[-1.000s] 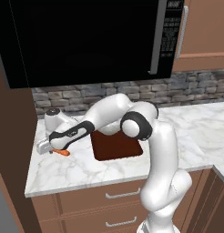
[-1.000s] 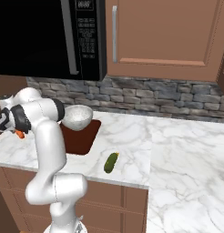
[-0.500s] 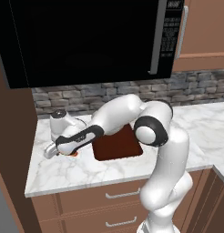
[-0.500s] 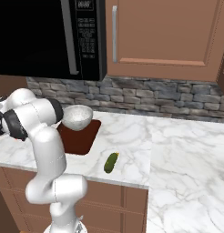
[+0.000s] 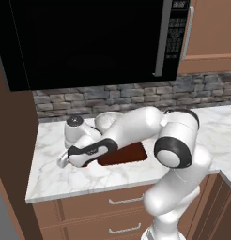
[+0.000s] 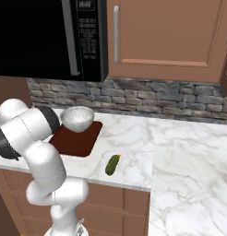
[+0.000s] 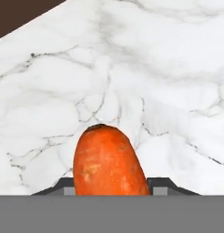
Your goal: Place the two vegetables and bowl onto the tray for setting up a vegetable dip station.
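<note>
Pincer (image 7: 112, 192) clenched on the carrot (image 7: 109, 161), which sits between its fingertips above the marble surface (image 7: 168, 82). Tray (image 6: 74, 140) with bowl (image 6: 77, 118) lies beyond the pincer; cucumber (image 6: 112, 164) well apart.

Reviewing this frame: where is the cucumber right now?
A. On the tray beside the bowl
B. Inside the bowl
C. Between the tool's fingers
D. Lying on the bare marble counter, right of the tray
D: in the right base view the cucumber lies on the marble counter, apart from the tray; the bowl sits at the tray's far edge.
</note>
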